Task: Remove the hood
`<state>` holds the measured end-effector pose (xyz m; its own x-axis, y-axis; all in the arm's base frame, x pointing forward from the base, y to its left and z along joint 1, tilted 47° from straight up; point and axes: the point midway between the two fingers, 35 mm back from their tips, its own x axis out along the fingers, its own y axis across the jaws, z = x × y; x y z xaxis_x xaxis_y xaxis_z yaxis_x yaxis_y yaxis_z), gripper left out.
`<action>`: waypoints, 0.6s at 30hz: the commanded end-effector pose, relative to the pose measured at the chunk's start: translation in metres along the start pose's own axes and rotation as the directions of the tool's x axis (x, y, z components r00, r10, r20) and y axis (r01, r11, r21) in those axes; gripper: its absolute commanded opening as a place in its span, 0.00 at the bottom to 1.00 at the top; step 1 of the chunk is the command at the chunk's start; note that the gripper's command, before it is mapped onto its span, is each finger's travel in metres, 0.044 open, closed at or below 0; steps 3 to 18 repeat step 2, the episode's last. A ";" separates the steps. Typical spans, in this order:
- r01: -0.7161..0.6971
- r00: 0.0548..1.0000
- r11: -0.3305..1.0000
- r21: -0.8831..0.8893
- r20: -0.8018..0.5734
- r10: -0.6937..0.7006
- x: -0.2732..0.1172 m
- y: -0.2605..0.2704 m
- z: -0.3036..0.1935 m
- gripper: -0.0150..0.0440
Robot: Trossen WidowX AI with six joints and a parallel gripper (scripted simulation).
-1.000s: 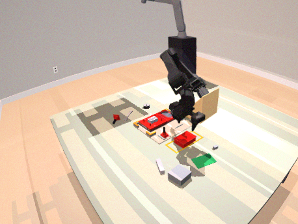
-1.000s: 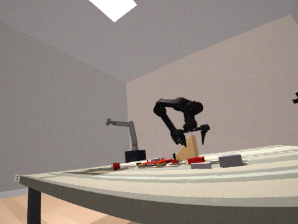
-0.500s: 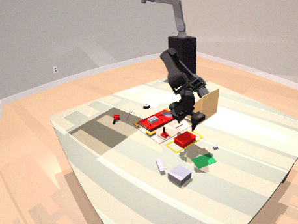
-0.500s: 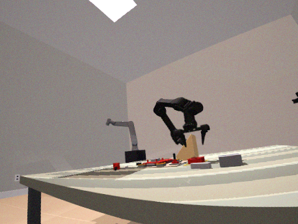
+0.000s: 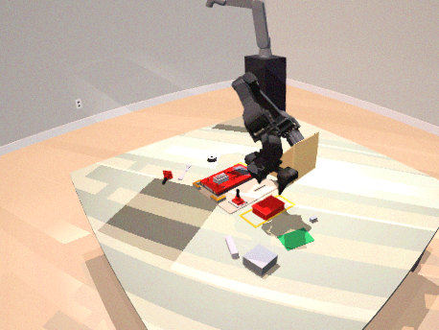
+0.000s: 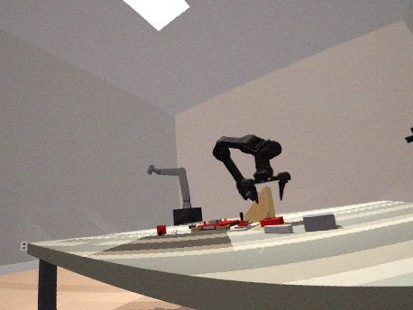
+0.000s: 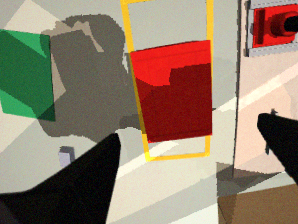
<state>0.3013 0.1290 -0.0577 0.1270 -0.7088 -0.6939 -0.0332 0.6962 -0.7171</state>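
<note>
The hood, a red block, lies flat on the table within the yellow outline of the marked area. In the wrist view its right side covers a stretch of that line. The toy car lies behind and left of it in the top view, red with a grey engine-like part showing on top. My gripper is wide open and empty. It hangs above the hood, clear of it and of the table.
A pale board with a red and black lever piece lies beside the outline. A tan upright panel stands behind the gripper. A green sheet, grey box and white bar lie nearer the front.
</note>
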 end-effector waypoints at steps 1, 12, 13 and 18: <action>-0.002 1.000 1.000 0.005 -0.002 0.002 0.000 0.000 0.000 1.00; -0.002 1.000 1.000 0.005 -0.002 0.002 0.000 0.000 0.000 1.00; -0.002 1.000 1.000 0.005 -0.002 0.002 0.000 0.000 0.000 1.00; -0.002 1.000 1.000 0.005 -0.002 0.002 0.000 0.000 0.000 1.00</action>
